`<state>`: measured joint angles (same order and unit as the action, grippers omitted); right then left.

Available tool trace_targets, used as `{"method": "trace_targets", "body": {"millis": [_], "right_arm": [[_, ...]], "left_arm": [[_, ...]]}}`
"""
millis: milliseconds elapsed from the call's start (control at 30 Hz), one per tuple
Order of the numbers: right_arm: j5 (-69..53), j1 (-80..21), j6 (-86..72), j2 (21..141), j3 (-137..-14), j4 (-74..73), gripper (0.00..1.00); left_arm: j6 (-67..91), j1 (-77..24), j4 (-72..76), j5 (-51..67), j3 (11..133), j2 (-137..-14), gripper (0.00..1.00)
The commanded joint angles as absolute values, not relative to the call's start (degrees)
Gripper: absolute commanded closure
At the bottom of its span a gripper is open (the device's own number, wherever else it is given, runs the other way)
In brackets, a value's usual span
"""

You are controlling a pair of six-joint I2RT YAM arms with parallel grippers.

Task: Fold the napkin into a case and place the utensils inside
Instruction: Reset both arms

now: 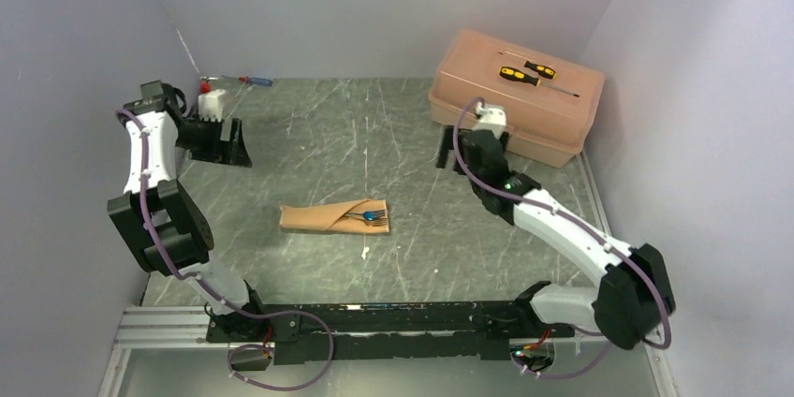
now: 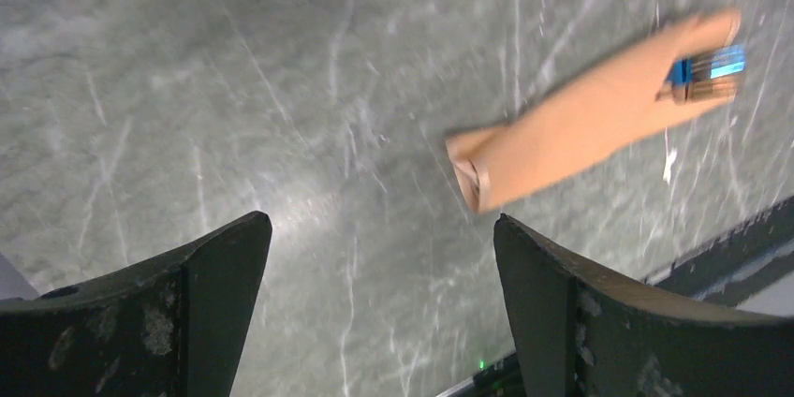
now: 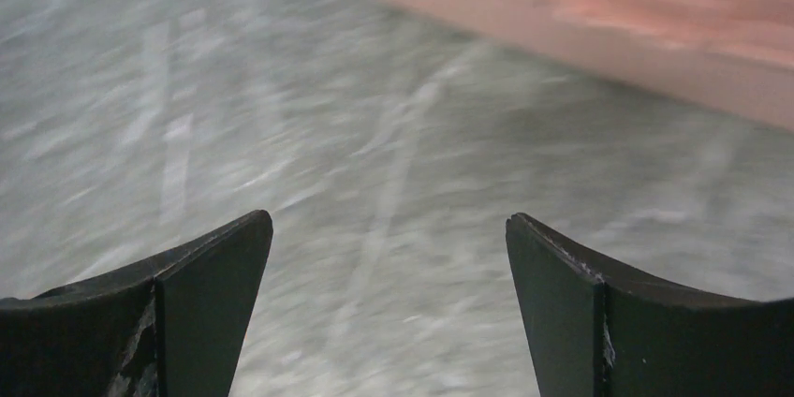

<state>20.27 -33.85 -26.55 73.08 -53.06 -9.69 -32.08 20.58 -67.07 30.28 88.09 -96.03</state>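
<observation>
The case lies flat near the middle of the bench, its long axis running left to right across the top view. The utensils are tucked in at its right end, gold tines and a blue part showing at the mouth. From how it lies, the task looks as good as done.

The left pincer hangs over the far-left part of the bench with its jaws wide apart and nothing between them. From it the case lies toward the near edge and to the right. In its own wrist view the case slants away ahead and to the right of the gap, folded end closest and utensil end farthest.

The right pincer is also spread wide and empty. It is at the far right, just in front of the pink box, and its wrist view shows only bare bench and the box, not the case. The case lies toward the near edge and to its left.

Both pincers are well apart from the case, at much the same remove. The left is nearer the closed end and the right nearer the mouth, so any tidying of the utensils would likely suit the right arm, coming in along the case's long axis.
</observation>
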Motion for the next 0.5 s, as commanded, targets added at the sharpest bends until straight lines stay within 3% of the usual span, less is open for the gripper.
{"method": "trace_targets", "body": {"millis": [0, 200, 467], "right_arm": [[46.7, -30.3, -12.5, 70.1, -38.2, 7.9, 0.0], [50.0, -20.8, -14.8, 66.9, -27.8, 17.2, 0.0], [45.6, -11.4, -9.3, 66.9, -16.4, 39.7, 0.0]], "left_arm": [[-23.1, 25.5, -52.1, 42.6, 83.1, -98.8, 0.05], [-12.4, 26.2, -20.1, 45.2, 61.3, -95.9, 0.05], [-4.9, 26.1, 4.9, 50.3, 48.9, -96.0, 0.05]]}}
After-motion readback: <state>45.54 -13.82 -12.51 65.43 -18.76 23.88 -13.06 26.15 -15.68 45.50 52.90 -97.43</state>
